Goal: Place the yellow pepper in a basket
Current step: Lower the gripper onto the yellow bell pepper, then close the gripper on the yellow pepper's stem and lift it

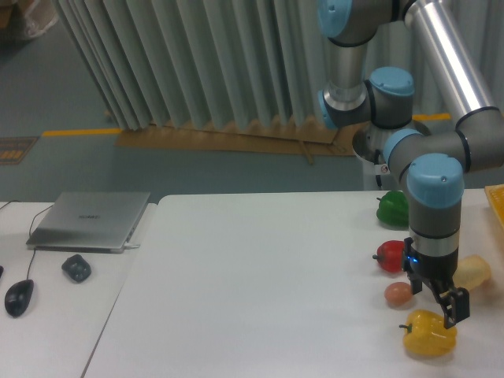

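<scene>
The yellow pepper (429, 334) lies on the white table (260, 276) near the front right, glossy, with a short dark stem pointing left. My gripper (447, 304) hangs just above its upper right side, pointing down. Its fingers are wide open and hold nothing. The edge of a yellow-orange basket (497, 203) shows at the far right edge of the frame.
A red pepper (390, 256), a green pepper (393, 209), a small pinkish-orange egg-shaped thing (398, 294) and a pale beige lump (473, 272) lie around the gripper. A laptop (90, 221), a mouse (19, 297) and a dark small object (76, 268) sit at the left.
</scene>
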Robot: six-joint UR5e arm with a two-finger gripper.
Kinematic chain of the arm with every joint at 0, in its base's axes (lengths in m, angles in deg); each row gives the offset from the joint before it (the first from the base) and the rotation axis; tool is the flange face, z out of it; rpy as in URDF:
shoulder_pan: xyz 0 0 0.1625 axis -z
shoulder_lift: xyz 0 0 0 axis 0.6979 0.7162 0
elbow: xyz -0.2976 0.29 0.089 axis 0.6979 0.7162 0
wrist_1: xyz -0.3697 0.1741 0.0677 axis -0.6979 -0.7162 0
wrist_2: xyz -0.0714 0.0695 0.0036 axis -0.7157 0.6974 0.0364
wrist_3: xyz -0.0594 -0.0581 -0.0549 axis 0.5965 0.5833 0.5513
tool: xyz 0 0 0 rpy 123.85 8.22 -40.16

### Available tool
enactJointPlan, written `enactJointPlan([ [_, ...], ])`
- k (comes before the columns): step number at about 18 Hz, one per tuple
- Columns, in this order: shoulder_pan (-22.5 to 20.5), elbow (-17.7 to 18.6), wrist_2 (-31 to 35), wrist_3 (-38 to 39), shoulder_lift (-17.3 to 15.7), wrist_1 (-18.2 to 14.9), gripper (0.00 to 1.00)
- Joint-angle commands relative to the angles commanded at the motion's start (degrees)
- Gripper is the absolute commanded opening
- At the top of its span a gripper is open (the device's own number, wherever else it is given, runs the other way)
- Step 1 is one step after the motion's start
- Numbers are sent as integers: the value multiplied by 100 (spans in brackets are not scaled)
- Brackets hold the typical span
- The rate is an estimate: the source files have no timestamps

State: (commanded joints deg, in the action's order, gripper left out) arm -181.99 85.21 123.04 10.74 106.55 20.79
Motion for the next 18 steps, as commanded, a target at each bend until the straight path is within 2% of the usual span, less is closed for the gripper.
enactJointPlan([
  [18,97,-132,17,-35,264,54,100],
])
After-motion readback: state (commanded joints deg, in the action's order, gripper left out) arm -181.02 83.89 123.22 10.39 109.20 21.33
